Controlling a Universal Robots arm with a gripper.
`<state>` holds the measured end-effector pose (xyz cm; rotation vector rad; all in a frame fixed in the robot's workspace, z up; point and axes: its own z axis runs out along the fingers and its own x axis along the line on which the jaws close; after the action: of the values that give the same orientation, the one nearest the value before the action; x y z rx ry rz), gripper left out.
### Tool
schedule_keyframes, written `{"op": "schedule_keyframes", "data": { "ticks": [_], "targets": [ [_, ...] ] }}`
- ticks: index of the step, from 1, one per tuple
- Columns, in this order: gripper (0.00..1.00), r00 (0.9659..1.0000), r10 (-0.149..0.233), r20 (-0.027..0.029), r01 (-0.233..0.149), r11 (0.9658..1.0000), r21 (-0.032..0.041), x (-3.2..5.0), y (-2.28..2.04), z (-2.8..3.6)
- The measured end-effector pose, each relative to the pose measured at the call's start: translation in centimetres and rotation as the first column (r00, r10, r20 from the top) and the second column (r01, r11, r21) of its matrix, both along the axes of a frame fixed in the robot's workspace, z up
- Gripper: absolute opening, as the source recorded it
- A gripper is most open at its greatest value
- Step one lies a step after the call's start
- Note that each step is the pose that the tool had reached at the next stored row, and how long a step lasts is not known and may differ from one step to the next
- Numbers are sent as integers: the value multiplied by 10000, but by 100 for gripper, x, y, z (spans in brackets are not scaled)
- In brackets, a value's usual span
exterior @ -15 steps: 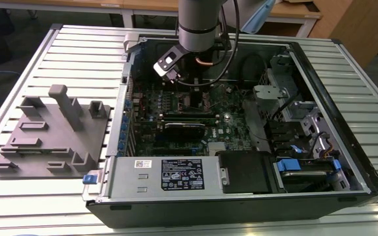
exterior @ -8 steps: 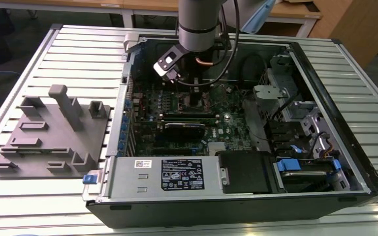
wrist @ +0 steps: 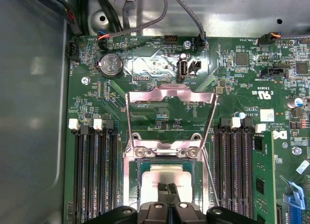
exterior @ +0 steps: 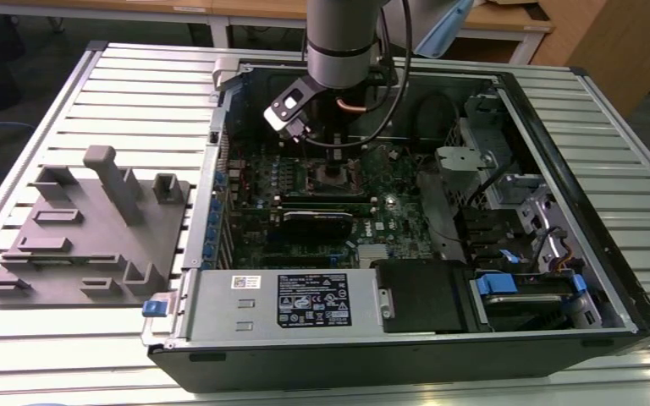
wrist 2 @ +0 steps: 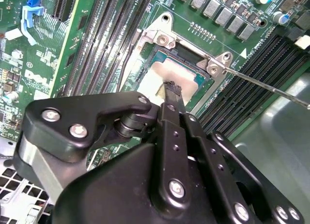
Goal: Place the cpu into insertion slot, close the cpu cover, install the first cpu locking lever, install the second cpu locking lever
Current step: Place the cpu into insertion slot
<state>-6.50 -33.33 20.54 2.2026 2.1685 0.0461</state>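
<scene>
Room over insertion slot (wrist: 137,183) is tight. Cpu cover (wrist: 169,92) is swung open off the slot, hinged at one edge & blocking that side. RAM slots (wrist: 94,175) run close along both flanks but sit low, so there's air above them. Thin lever rod (wrist 2: 266,87) juts out slantwise from a socket corner. Jaws, pressed together, take the middle over the cpu (wrist: 157,178). In the exterior view, case (exterior: 393,359) walls box the board in, w/ cables (exterior: 382,127) looping beside the arm & a drive cage (exterior: 494,161) crowding the exterior view's right. Table (exterior: 133,76) at the exterior view's left is open except for a grey fixture (exterior: 88,228).
</scene>
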Motion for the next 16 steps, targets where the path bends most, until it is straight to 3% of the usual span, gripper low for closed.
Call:
{"op": "schedule_keyframes", "data": {
  "ticks": [5,6,8,13,16],
  "targets": [
    [10,10000,0,0,0,10000,0,0,0,3],
    [10,10000,2,-1,-2,10000,12,0,-1,4],
    [10,10000,-17,-2,17,9999,112,0,0,5],
    [10,10000,-27,-7,28,9999,122,0,0,3],
    [10,9997,-27,-230,30,9999,120,2,0,3]
  ]
}}
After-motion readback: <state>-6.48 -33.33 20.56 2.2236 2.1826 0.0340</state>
